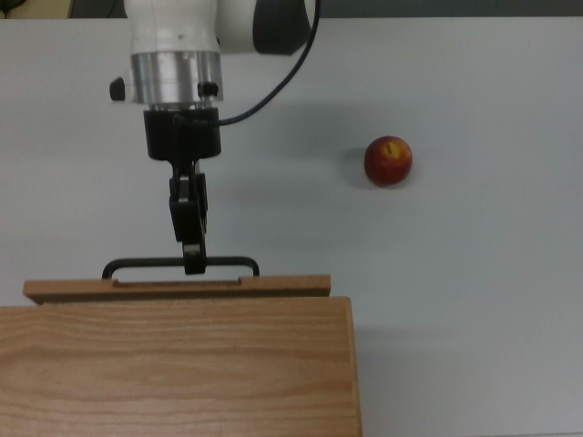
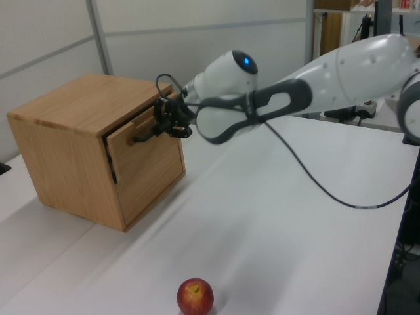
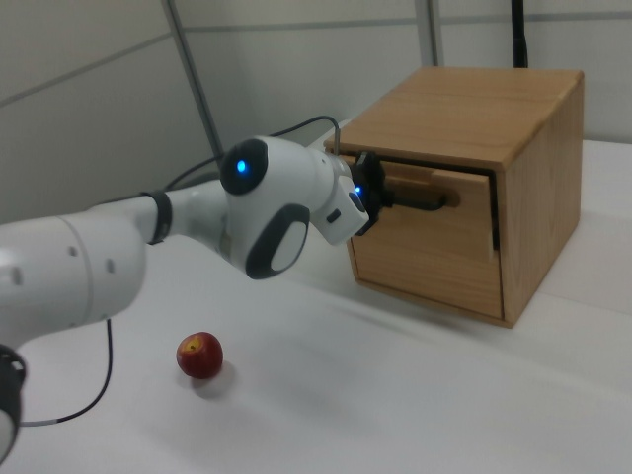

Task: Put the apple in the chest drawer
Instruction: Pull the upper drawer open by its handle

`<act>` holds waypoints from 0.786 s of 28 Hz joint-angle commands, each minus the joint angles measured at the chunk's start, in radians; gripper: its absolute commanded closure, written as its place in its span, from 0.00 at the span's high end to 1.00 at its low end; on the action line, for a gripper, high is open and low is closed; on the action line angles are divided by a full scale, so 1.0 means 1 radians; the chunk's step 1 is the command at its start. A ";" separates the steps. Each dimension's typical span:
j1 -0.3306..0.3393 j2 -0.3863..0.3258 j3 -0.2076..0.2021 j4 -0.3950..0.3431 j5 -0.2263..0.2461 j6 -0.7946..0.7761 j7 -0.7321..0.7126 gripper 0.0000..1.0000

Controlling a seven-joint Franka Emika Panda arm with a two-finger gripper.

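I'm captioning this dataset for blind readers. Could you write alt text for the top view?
A white robot arm's black two-finger gripper is closed on the thin black bar handle of a light-wood chest drawer, which sticks out slightly from the oak-grain chest. A small round red apple sits apart on the white table, toward the top view's right.

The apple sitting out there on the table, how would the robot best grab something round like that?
Probably from straight above, fingers closing across the widest part of the apple. It sits upright with its stem dimple facing up and bare table all around, so nothing blocks a downward approach. The gripper is busy at the drawer handle now.
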 commanded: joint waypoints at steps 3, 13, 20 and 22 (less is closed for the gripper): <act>0.004 -0.150 0.000 -0.104 -0.002 -0.335 -0.044 0.00; -0.011 -0.265 -0.028 -0.102 0.000 -0.706 -0.072 0.00; -0.022 -0.294 -0.037 -0.099 0.001 -0.785 -0.098 0.00; -0.024 -0.297 -0.039 -0.097 0.001 -0.786 -0.100 0.00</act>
